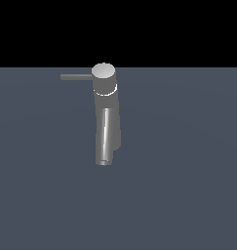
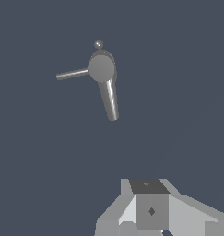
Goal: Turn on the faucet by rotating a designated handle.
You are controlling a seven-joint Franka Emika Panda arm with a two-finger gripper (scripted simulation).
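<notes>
Grey metallic cylindrical faucet (image 1: 106, 114) stood mid-floor, thin dark-grey rod handle (image 1: 76, 76) untouched, apparently unturned. White gripper (image 2: 150, 209) well apart, finger spread impossible to tell. Approach, contact, rotation all remaining.

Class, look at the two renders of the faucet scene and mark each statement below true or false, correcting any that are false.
1. The thin dark-grey rod handle sticks out of the top section of the grey metallic cylindrical faucet toward the exterior view's left. True.
2. The white robot gripper is clamped on the handle. False: in the wrist view it is well apart from the faucet, touching nothing.
3. The handle is thicker than the thick tube spout. False: it is much slimmer.
4. A thin pale ring circles the faucet below its round top. True.
5. The gripper appears in the exterior view. False: only the faucet shows there.
</notes>
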